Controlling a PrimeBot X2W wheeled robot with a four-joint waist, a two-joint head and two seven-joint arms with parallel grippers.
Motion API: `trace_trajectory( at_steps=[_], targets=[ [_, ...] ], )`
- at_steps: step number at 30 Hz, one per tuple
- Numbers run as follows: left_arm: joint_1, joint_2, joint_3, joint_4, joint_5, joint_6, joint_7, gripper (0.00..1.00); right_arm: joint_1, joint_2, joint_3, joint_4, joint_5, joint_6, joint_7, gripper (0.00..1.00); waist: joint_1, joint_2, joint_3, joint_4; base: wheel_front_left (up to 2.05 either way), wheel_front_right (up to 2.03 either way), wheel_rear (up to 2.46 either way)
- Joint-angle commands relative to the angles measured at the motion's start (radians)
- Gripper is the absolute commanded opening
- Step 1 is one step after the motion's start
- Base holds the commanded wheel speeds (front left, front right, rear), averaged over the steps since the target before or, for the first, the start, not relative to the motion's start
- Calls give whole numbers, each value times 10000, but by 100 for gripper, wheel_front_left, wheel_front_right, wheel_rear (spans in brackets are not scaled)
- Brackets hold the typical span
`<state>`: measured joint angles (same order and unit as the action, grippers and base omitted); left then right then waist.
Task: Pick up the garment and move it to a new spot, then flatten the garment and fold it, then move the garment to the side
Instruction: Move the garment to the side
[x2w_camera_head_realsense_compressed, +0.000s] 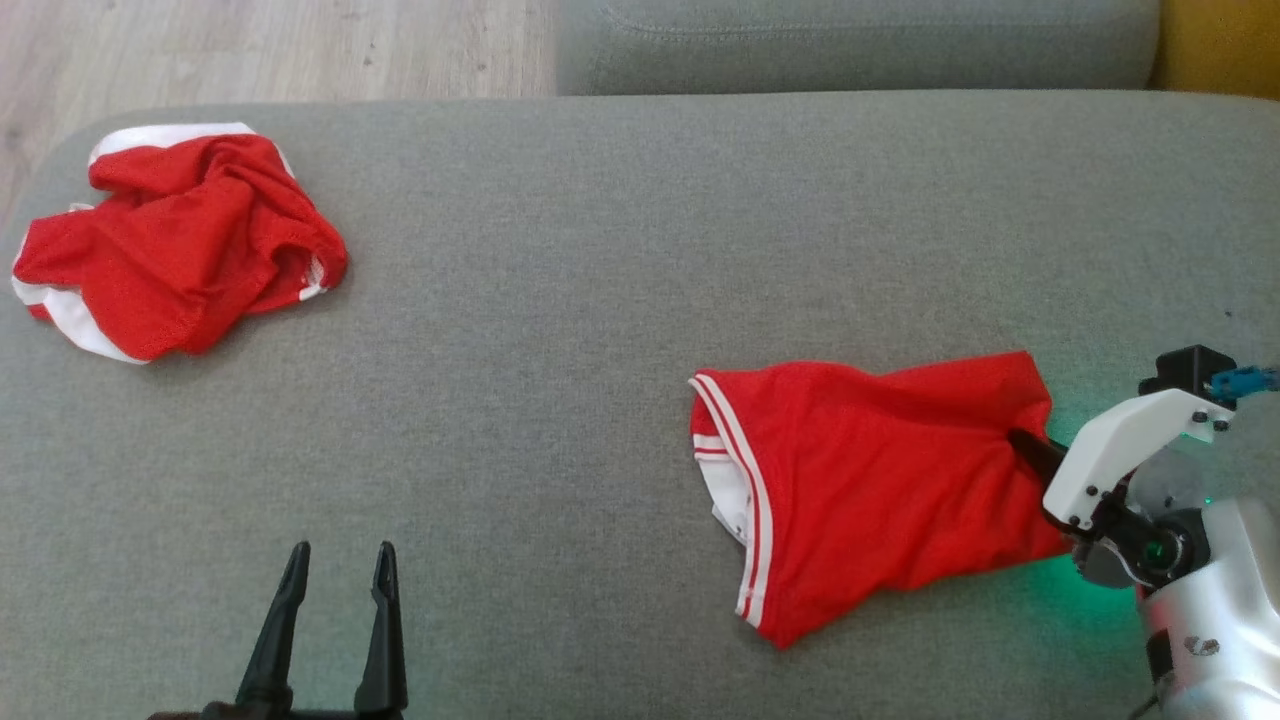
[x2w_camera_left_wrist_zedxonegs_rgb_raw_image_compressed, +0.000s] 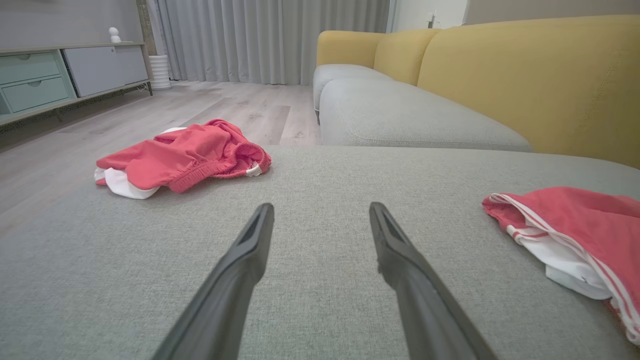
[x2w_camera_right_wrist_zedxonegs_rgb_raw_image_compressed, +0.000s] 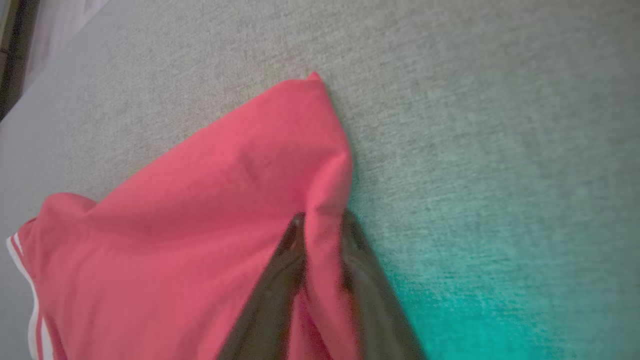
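Red mesh garment with white-striped trim (x2w_camera_head_realsense_compressed: 870, 480) lies rumpled on the grey fabric cushion (x2w_camera_head_realsense_compressed: 560, 400), right of centre. Right gripper (x2w_camera_right_wrist_zedxonegs_rgb_raw_image_compressed: 322, 220) pinches its right edge between closing fingers. Left gripper (x2w_camera_head_realsense_compressed: 340, 560) hovers spread and empty. A low, steady outward pull would likely flatten the cloth without it slipping free.

White wrist shell (x2w_camera_head_realsense_compressed: 1120, 450), silver forearm (x2w_camera_head_realsense_compressed: 1220, 600) (dark tapered fingers (x2w_camera_head_realsense_compressed: 281, 620))
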<state>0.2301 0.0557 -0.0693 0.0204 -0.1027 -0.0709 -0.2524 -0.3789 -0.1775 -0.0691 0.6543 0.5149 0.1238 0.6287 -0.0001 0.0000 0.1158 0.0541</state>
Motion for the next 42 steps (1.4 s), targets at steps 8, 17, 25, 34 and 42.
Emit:
trace_trajectory(
  at_steps=[8,17,25,34,42],
  targets=[
    [-702,-55,320,-504,219,-13,-93,100,-982,-675,200,-210,16,69,-1246,0,1,0,948,-322,0,0,0],
    [-1337,173,310,-709,603,-250,-93,100,-3210,-2036,-2226,1522,-2950,69,-3657,0,1,0,2119,-466,0,0,0],
    [-1294,296,620,-832,653,-240,-93,100,-4059,-2257,-4549,1284,-6780,69,-4568,0,1,0,2457,-613,0,0,0],
    [-1286,215,507,-883,712,-222,-93,100,-4110,-1292,-5518,627,-8931,69,-4739,84,1,0,2319,-861,0,0,0],
    [-1110,160,644,-814,598,-159,-93,100,-3867,-629,-5259,-32,-9722,69,-5816,100,1,0,1784,-994,0,0,0]
  ],
)
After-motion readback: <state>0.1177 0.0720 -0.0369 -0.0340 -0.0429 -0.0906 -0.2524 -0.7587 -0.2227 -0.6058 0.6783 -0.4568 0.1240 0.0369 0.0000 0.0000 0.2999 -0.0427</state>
